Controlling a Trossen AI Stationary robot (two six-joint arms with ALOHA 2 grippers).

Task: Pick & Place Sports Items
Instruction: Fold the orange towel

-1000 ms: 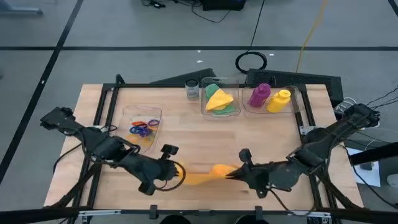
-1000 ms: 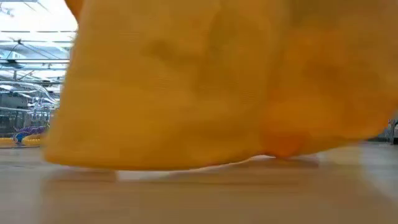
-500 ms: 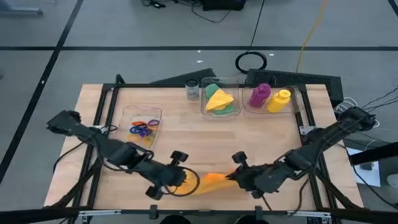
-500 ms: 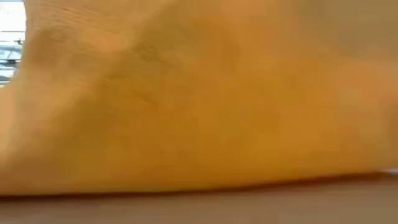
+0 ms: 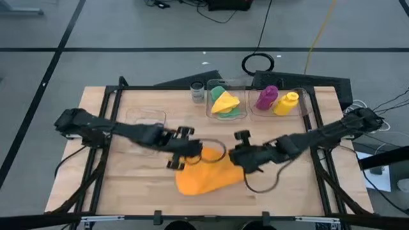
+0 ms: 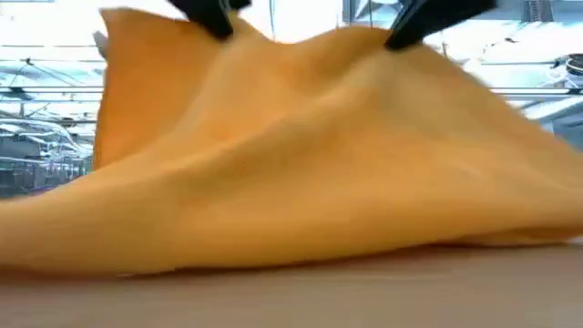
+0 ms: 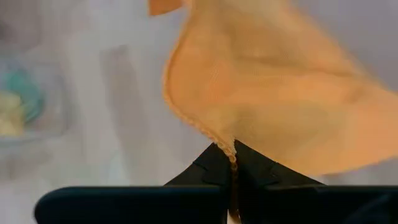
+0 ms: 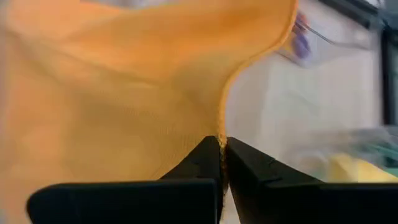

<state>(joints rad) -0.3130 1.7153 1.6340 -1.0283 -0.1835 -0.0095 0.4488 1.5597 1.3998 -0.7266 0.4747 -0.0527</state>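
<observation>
L gripper (image 5: 193,152) & R gripper (image 5: 234,156) each pinched tight on an edge of the orange cloth (image 5: 203,176), w/ cloth sagging onto the table (image 5: 281,185) below & between them.

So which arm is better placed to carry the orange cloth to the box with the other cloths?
Probably right: right gripper sits nearer that box; both pinch the orange cloth.

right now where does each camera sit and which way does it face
High: above the table, looking down at a slant; both arms, left gripper and right gripper pinching the orange cloth.
Low: table height, looking level; cloth fills it, fingertips at top.
Left wrist: past its shut fingers, cloth edge.
Right wrist: past its shut fingers, cloth edge.
All four share the cloth.
</observation>
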